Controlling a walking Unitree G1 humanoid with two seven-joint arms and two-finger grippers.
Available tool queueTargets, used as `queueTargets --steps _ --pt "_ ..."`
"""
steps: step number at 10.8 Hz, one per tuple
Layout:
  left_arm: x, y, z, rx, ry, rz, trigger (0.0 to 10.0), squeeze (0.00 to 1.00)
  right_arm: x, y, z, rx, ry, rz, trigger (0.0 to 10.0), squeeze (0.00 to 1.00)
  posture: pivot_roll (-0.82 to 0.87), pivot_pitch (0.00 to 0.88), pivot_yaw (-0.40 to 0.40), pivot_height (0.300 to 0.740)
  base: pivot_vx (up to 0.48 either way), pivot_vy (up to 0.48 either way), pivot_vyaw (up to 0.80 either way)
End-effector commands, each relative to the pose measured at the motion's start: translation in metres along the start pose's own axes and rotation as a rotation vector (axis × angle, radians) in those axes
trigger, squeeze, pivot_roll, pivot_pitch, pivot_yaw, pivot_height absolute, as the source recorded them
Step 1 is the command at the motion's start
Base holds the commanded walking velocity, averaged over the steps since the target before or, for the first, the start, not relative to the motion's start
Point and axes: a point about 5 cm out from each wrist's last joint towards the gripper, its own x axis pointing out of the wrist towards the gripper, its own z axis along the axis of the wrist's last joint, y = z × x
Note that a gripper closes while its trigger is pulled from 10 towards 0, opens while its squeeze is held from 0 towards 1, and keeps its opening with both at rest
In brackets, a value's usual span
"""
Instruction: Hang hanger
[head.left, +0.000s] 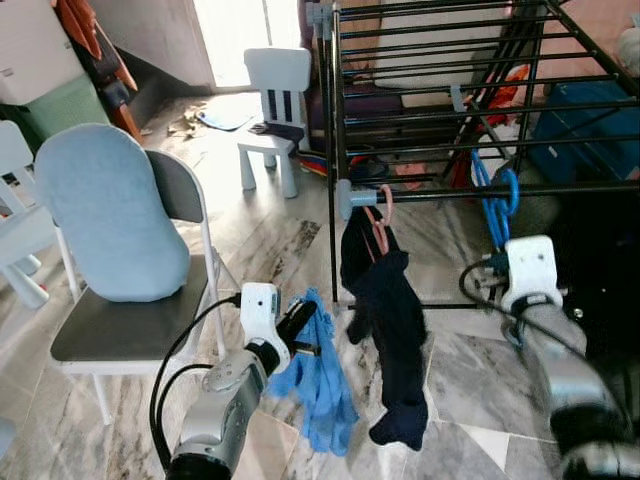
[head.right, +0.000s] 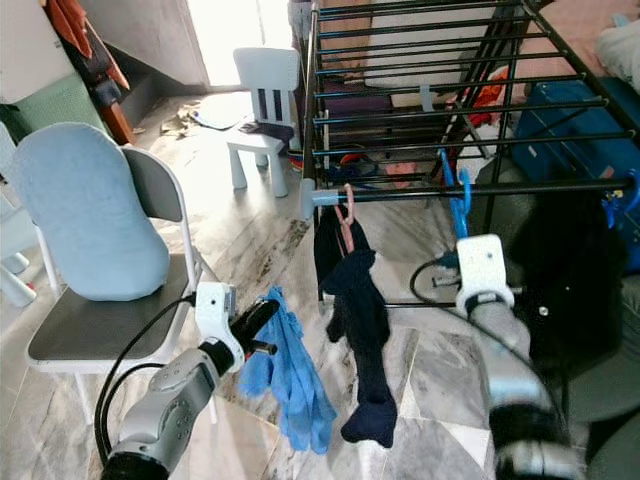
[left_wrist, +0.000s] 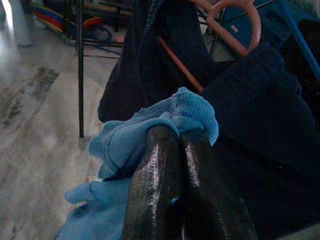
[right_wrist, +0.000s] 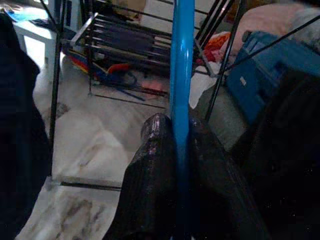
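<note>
Right gripper (right_wrist: 181, 135) up at the near rail of the black drying rack (head.left: 440, 110); fingers (right_wrist: 155, 150) pinched on the shaft of a blue hanger (head.left: 497, 200). Hanger's hook sits at that front rail, right of centre; cannot tell if it bears on the bar.

Left gripper (left_wrist: 175, 145) low, in front of the rack's left corner. Fingers closed on a bunched light blue cloth (head.left: 318, 385), which trails down toward the marble floor (head.left: 460, 390).

Just right of the cloth: dark navy garment (head.left: 390, 320) on a pink hanger (head.left: 381, 215), hooked on the same front rail near the grey corner joint. Garment and blue cloth hang close together, near touching in the left wrist view.

Open rail runs between pink hanger and blue hanger.

Left side: folding chair (head.left: 130, 330) with a pale blue cushion (head.left: 110, 210), close beside the left arm. Small white chair (head.left: 275, 110) farther back. Blue case (head.left: 585, 130) behind the rack at right. Bare floor below the rack's front edge.
</note>
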Motion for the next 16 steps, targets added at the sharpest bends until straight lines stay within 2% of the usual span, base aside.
queueTargets --steps 1,2,5,8,10,14,16 --pt "-0.003 0.003 0.005 0.025 -0.015 0.012 10.0 0.00 -0.007 0.008 -0.004 0.022 0.014 0.001 10.0 0.00 -0.22 0.000 0.086 0.740 -0.277 0.000 0.00" --pt "-0.003 0.003 0.005 0.028 -0.014 0.014 10.0 0.00 -0.014 0.014 -0.006 0.034 0.020 0.001 10.0 0.00 -0.22 0.000 0.088 0.740 -0.307 0.000 0.00" --pt "-0.002 0.003 0.007 0.037 -0.011 0.014 10.0 0.00 -0.019 0.018 -0.005 0.043 0.032 0.000 10.0 0.00 -0.22 0.000 0.091 0.740 -0.353 0.000 0.00" --pt "-0.003 0.005 0.007 0.041 -0.009 0.022 10.0 0.00 -0.018 0.012 -0.002 0.028 0.040 -0.002 10.0 0.00 -0.22 0.000 0.086 0.740 -0.363 0.000 0.00" --pt "-0.002 0.005 0.008 0.043 -0.013 0.028 10.0 0.00 -0.018 0.016 -0.003 0.015 0.052 0.013 10.0 0.00 -0.21 0.000 0.060 0.740 -0.360 0.000 0.00" --pt "-0.005 0.020 0.017 0.047 -0.093 0.128 10.0 0.00 -0.005 0.039 0.003 -0.020 0.085 0.087 10.0 0.00 -0.16 0.000 -0.073 0.740 -0.362 0.000 0.00" --pt "-0.009 0.028 0.026 0.073 -0.118 0.152 10.0 0.00 0.001 0.046 0.002 -0.032 0.111 0.076 10.0 0.00 -0.12 0.000 -0.075 0.740 -0.362 0.000 0.00"
